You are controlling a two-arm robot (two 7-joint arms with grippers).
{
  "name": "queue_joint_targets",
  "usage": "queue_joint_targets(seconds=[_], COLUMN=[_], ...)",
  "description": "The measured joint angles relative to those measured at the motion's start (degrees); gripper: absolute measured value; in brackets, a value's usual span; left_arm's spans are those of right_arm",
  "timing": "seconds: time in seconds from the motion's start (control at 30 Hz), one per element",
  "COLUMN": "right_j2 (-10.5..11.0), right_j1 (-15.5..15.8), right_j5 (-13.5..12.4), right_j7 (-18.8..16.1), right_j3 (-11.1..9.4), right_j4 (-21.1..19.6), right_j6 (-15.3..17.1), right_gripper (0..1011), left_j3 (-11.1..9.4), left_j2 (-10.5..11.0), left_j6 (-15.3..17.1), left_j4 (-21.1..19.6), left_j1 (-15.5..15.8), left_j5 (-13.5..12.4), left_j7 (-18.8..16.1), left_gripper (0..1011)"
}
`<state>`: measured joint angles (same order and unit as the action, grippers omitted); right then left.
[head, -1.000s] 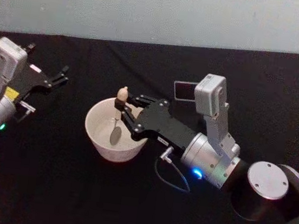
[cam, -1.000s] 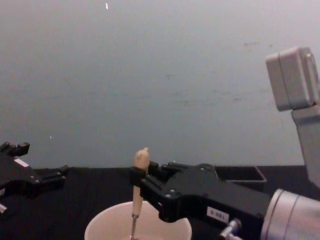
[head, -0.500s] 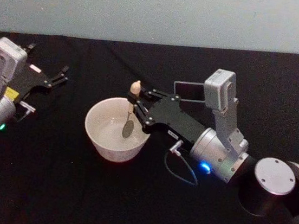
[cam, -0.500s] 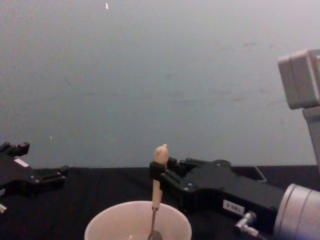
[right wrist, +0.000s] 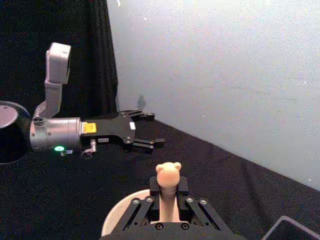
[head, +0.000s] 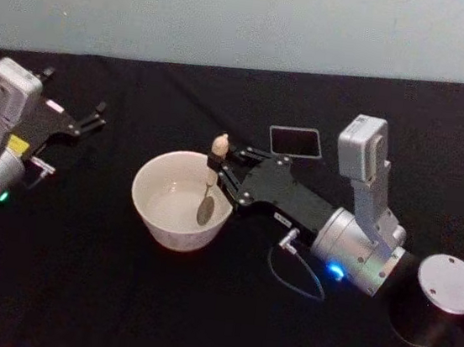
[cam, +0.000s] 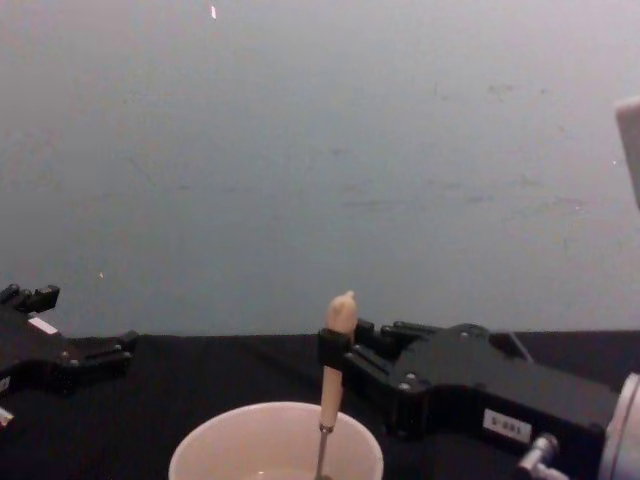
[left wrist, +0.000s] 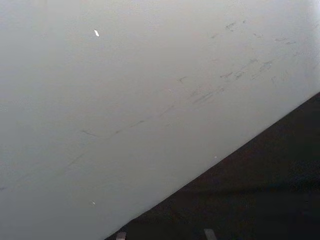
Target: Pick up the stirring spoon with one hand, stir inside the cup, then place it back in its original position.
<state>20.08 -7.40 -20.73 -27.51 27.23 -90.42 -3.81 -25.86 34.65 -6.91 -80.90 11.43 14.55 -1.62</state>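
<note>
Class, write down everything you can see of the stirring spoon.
The stirring spoon has a cream-beige handle with a knobbed top, a thin dark shaft and a small shiny bowl. It stands nearly upright, handle clamped by the right gripper, bowl down inside the cup near its right rim.

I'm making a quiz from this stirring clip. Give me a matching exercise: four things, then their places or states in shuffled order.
Things:
1. stirring spoon
2. cup
3. holder
4. left gripper

Places or states:
A. open, off to the robot's left, away from the cup
B. held upright by the right gripper, bowl inside the cup
C. on the table beyond the right gripper
D. cream-white, mid-table

Pairs: 1-B, 2-D, 3-C, 4-A
</note>
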Motion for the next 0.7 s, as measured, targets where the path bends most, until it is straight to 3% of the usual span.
queue_joint_targets(seconds=[0.33, 0.7], right_j2=[1.04, -0.46], right_j1=[1.16, 0.09], right_j5=[-0.62, 0.24], right_j7=[-0.84, -0.50], right_j3=[1.06, 2.83], right_j4=[-2.08, -0.91], right_j6=[0.31, 0.24], right_gripper=[195, 195], left_j3=[0.00, 0.00], left_j2=[0.00, 0.00], left_j6=[0.00, 0.00], left_j4=[0.00, 0.00], left_j1=[0.00, 0.00], left_j5=[0.00, 0.00], left_j7=[0.00, 0.00], left_gripper=[1001, 1001])
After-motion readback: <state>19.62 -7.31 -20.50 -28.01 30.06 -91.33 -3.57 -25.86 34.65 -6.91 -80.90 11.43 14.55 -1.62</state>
